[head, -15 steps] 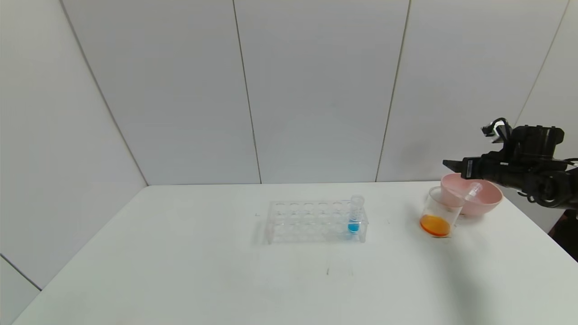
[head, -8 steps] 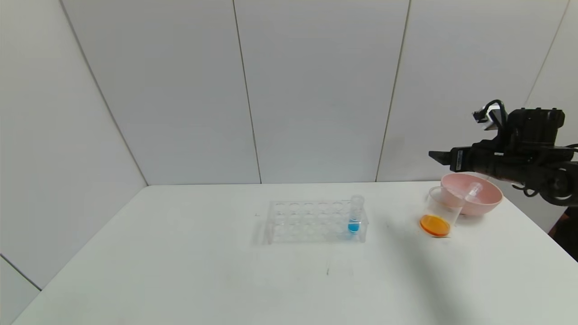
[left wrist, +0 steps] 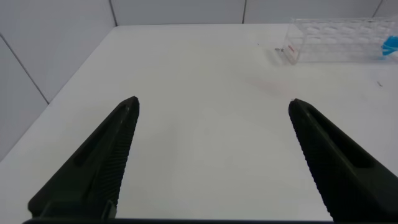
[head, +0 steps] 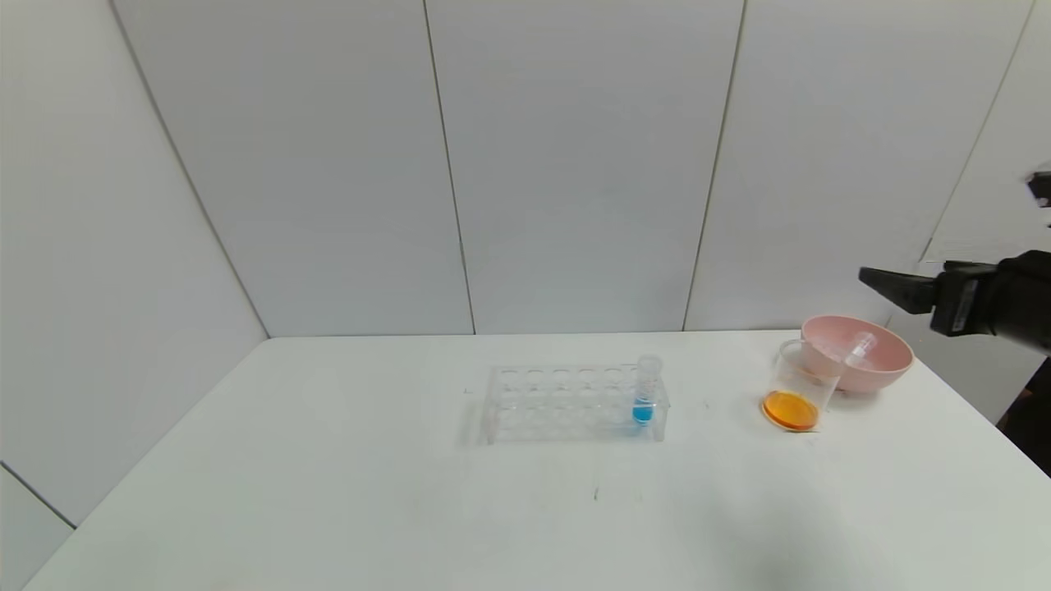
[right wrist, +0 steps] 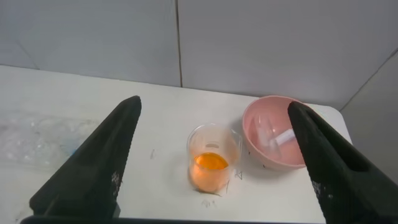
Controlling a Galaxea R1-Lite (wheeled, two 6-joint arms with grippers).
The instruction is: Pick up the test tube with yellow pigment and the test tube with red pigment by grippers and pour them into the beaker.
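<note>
The beaker (head: 795, 394) stands at the table's right with orange liquid in its base; it also shows in the right wrist view (right wrist: 213, 158). No tube with yellow or red liquid shows. Empty clear tubes (head: 858, 345) lie in the pink bowl (head: 878, 376), also seen in the right wrist view (right wrist: 283, 137). My right gripper (head: 870, 279) is open and empty, high above and to the right of the bowl, and shows in its wrist view (right wrist: 214, 102). My left gripper (left wrist: 213, 101) is open and empty over the table's left part, out of the head view.
A clear many-holed tube rack (head: 566, 402) stands mid-table with one blue-liquid tube (head: 645, 394) at its right end. The rack also shows in the left wrist view (left wrist: 336, 40). White wall panels stand behind the table. The table's right edge lies just past the bowl.
My right gripper has risen and drawn back to the right, away from above the beaker and bowl. The beaker, bowl and rack have not moved.
</note>
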